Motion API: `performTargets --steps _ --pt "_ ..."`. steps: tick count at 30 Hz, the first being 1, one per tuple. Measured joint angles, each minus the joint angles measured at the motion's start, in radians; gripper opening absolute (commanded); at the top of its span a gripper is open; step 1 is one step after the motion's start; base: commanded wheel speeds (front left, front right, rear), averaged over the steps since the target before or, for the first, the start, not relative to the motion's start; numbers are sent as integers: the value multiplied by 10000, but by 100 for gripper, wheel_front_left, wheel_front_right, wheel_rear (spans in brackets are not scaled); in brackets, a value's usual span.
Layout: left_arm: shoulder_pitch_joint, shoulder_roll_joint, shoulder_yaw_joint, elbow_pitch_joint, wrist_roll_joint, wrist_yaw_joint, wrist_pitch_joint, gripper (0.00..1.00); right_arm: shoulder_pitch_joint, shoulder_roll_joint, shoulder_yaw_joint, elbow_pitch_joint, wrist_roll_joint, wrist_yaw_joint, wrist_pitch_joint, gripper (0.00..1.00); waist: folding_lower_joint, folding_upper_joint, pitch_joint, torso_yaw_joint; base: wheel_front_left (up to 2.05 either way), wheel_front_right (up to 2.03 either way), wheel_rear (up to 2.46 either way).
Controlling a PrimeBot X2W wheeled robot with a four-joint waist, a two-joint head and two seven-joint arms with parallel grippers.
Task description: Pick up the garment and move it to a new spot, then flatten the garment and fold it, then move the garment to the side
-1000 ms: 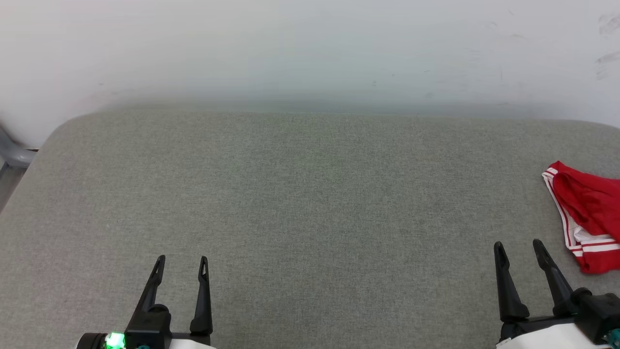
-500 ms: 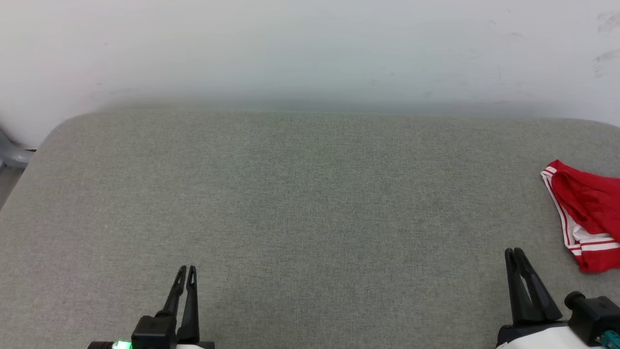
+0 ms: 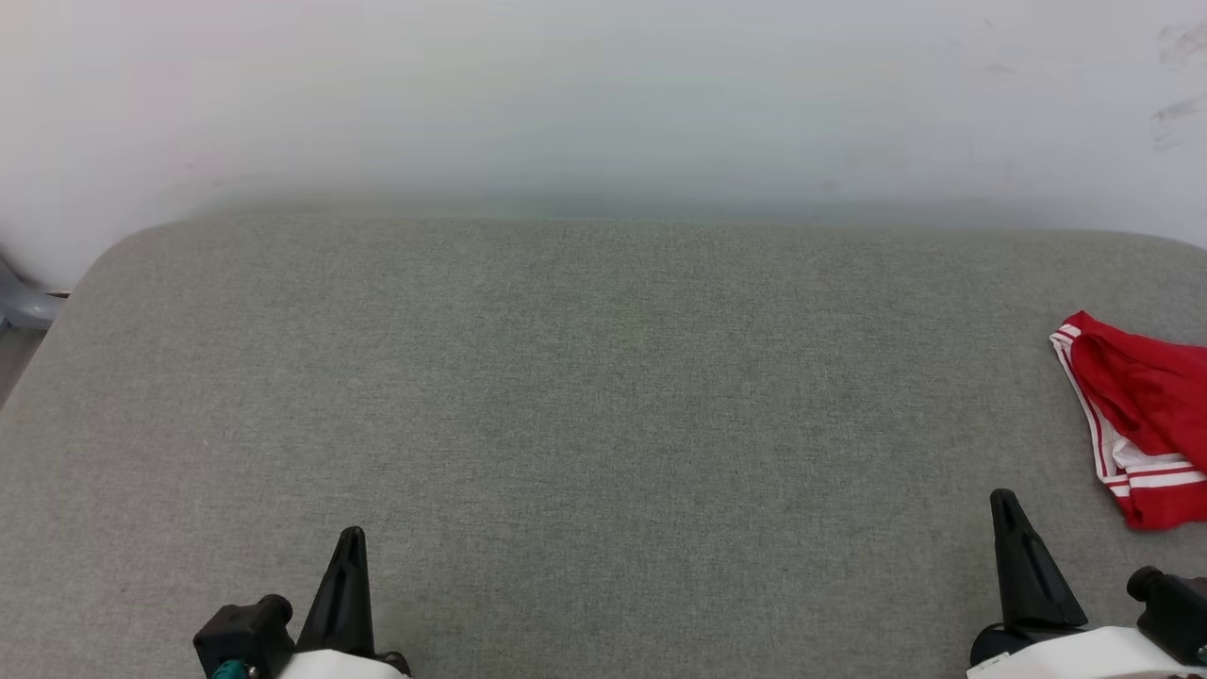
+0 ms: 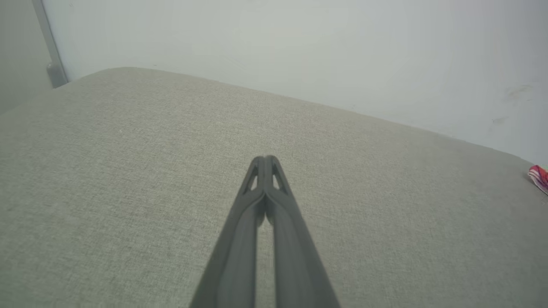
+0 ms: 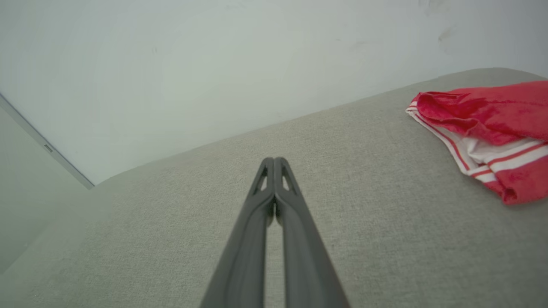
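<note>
We see the red jersey-style garment with white striped trim (image 3: 1141, 405) heaped at the right edge of the grey fabric table (image 3: 603, 396), cut off by the frame. This fits either awaiting pickup or already set aside; we can't tell if it's folded. Left gripper (image 3: 351, 542) and right gripper (image 3: 1004, 505) are pressed together and empty. The right wrist view gives the layers and trim, the left wrist view a sliver.

Before me lies a wide grey fabric surface (image 3: 603, 396) with rounded far corners, running up to a pale wall (image 3: 603, 94). The wall carries some faint dark smudges (image 3: 1179, 108) at its upper right. At the left edge I see a grey curved piece (image 3: 21, 304), partly cut off.
</note>
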Motion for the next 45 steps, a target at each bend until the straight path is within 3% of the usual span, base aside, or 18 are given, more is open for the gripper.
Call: performTargets --steps 17,45 --pt "-577 0 314 493 -3413 -560 631 0 -460 -82 17 437 3158 0 600 0 0 0 -33 -45 0 0 0" --pt "-1169 -75 826 922 -7336 -1191 1501 0 -1069 -140 -54 961 6830 -4 1377 0 0 0 -82 -115 0 0 0"
